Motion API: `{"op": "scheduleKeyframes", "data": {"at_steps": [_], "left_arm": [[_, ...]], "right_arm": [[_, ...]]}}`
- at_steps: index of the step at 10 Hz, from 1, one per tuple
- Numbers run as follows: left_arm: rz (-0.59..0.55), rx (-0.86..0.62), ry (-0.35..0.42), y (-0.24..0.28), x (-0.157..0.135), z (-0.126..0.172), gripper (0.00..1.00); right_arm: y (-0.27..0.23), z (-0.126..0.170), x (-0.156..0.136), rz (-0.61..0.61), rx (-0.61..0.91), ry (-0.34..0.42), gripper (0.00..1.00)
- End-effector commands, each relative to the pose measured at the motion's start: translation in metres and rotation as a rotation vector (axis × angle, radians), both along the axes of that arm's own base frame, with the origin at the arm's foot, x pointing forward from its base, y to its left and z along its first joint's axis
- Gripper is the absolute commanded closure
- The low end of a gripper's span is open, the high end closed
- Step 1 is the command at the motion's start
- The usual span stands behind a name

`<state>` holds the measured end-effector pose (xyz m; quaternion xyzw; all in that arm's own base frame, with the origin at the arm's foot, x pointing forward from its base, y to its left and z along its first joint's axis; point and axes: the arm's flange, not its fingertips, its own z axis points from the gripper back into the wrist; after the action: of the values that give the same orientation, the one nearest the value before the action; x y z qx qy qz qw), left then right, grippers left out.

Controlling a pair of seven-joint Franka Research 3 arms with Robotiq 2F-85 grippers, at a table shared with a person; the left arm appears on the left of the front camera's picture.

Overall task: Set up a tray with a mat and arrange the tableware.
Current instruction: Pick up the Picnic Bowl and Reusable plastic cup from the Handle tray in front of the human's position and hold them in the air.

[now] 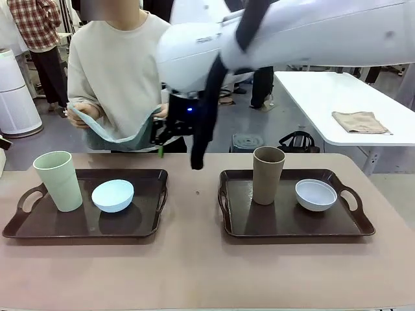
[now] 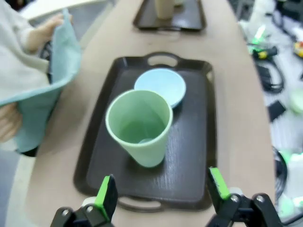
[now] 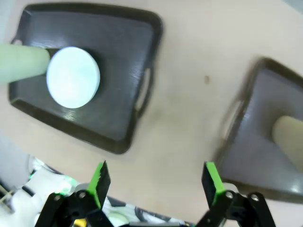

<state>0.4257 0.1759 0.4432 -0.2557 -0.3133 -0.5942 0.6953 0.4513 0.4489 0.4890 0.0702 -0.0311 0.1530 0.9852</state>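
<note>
Two grippers both stand with jaws wide apart and nothing between them. The left gripper (image 2: 162, 191) hangs over the outer end of the left tray (image 1: 39, 223), angled down along its length, its green pads (image 2: 106, 196) to either side of that end's handle. Just ahead of it the pale green tumbler (image 1: 58, 180) stands upright on the tray's outer half, and the light blue bowl (image 1: 113, 195) sits just beside it, toward the tray's inner end. The right arm (image 1: 311, 32) reaches in from the right and across the middle, high up. The right gripper (image 3: 156, 184) points down at the bare table (image 1: 194, 259) just off the left tray's inner handle. Beyond the left tray's far side a person holds the mat (image 1: 120, 133), a grey-blue cloth that sags between two hands, one hand (image 1: 83, 115) at its outer corner. The right tray (image 1: 259, 220) lies well apart from the left tray, past its inner end, and carries the upright brown tumbler (image 1: 268, 173) and the whitish bowl (image 1: 316, 194). Far beyond the right tray, a white table (image 1: 337, 97) bears a folded tan cloth (image 1: 360, 121), and a black bag (image 1: 298, 140) lies on the grey floor.
</note>
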Motion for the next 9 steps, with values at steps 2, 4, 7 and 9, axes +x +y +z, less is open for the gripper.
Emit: {"op": "scheduleKeyframes", "data": {"at_steps": [2,4,7,9], "left_arm": [[-0.108,0.037,-0.016,0.033,0.020,-0.002,0.00],[-0.055,-0.018,-0.068,0.035,0.031,-0.030,0.00],[0.002,-0.087,-0.076,0.030,0.031,-0.064,0.00],[0.024,-0.095,-0.054,0.028,0.028,-0.070,0.00]], "right_arm": [[0.059,-0.005,0.035,-0.018,-0.044,0.069,0.00],[0.090,-0.028,0.043,-0.039,-0.081,0.084,0.00],[0.132,-0.051,0.040,-0.009,-0.102,0.090,0.00],[0.140,-0.058,0.037,0.013,-0.118,0.098,0.00]]}}
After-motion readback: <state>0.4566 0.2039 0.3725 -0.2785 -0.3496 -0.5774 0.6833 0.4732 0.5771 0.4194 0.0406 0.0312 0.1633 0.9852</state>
